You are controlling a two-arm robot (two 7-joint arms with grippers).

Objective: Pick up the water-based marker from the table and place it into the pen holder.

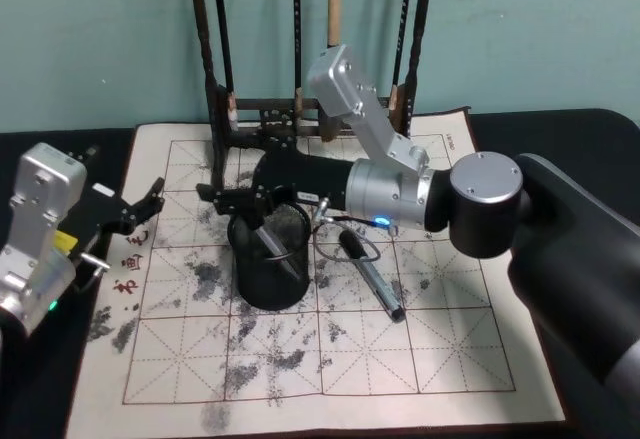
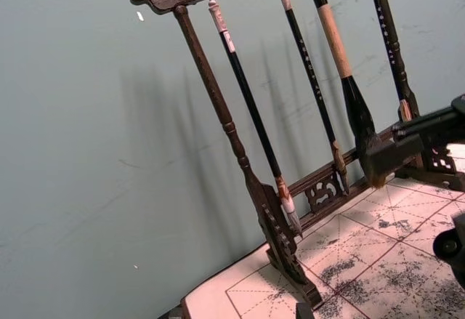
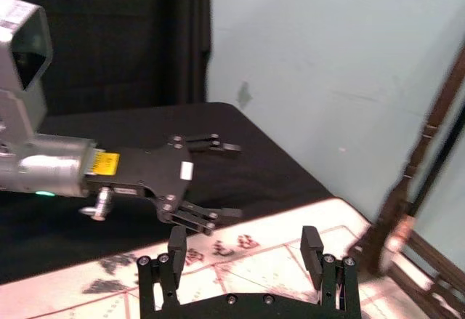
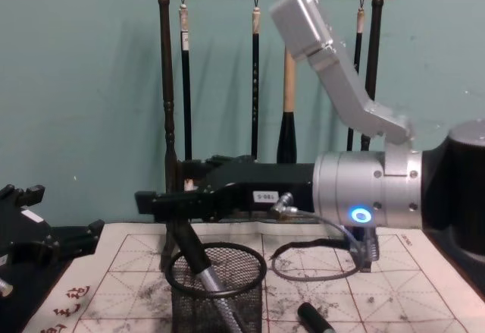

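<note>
My right claw (image 3: 243, 240) hangs open just above the black wire-mesh pen holder (image 1: 250, 294), letting the grey water-based marker (image 1: 272, 246) lean inside; my left claw (image 1: 150, 205) idles open beside it.

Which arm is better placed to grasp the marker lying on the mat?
Likely right. The marker lies right of the pen holder, close under the right arm, whose open right gripper hovers over the holder. The left gripper sits at the mat's left edge, holder between.
</note>
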